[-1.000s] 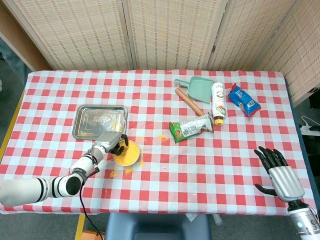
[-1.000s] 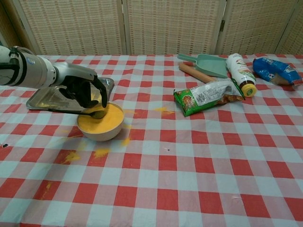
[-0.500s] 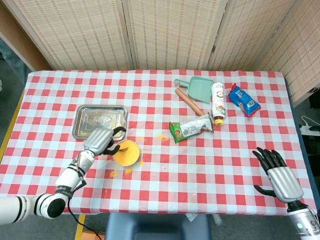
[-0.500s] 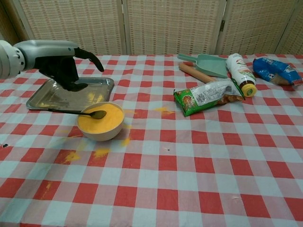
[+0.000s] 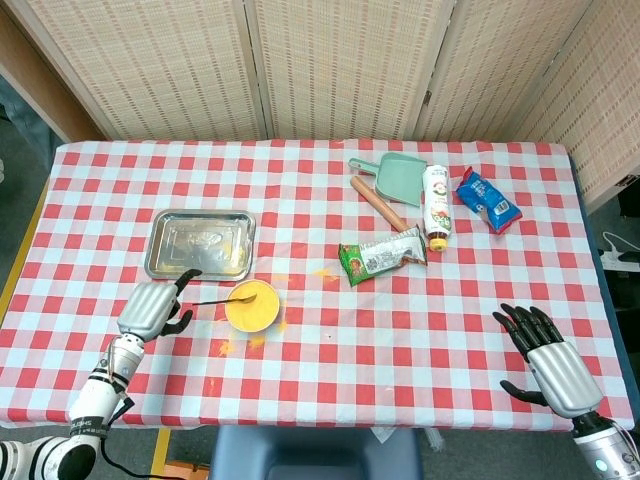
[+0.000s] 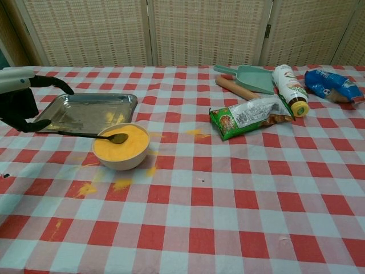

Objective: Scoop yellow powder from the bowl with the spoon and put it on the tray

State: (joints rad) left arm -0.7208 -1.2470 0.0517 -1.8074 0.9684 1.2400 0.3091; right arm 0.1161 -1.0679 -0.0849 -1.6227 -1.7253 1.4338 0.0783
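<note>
A bowl (image 5: pixel 252 306) (image 6: pixel 121 146) full of yellow powder stands on the checked cloth in front of the steel tray (image 5: pixel 200 243) (image 6: pixel 85 111). The spoon (image 5: pixel 218 299) (image 6: pixel 94 136) lies across the bowl's rim, its head on the powder and its handle pointing left. Small yellow patches of powder show on the tray. My left hand (image 5: pixel 152 309) (image 6: pixel 23 98) hovers left of the spoon handle, fingers apart, holding nothing. My right hand (image 5: pixel 552 362) is near the table's front right edge, fingers spread and empty.
Spilled yellow powder (image 6: pixel 121 184) dots the cloth around the bowl. A snack packet (image 5: pixel 383 257), a rolling pin (image 5: pixel 377 202), a green dustpan (image 5: pixel 392 177), a bottle (image 5: pixel 436 206) and a blue packet (image 5: pixel 487 199) lie at the back right.
My left hand has opened a little, risen and drawn back to the left, away from the bowl. The spoon stays resting on the bowl. The right hand shifted slightly.
</note>
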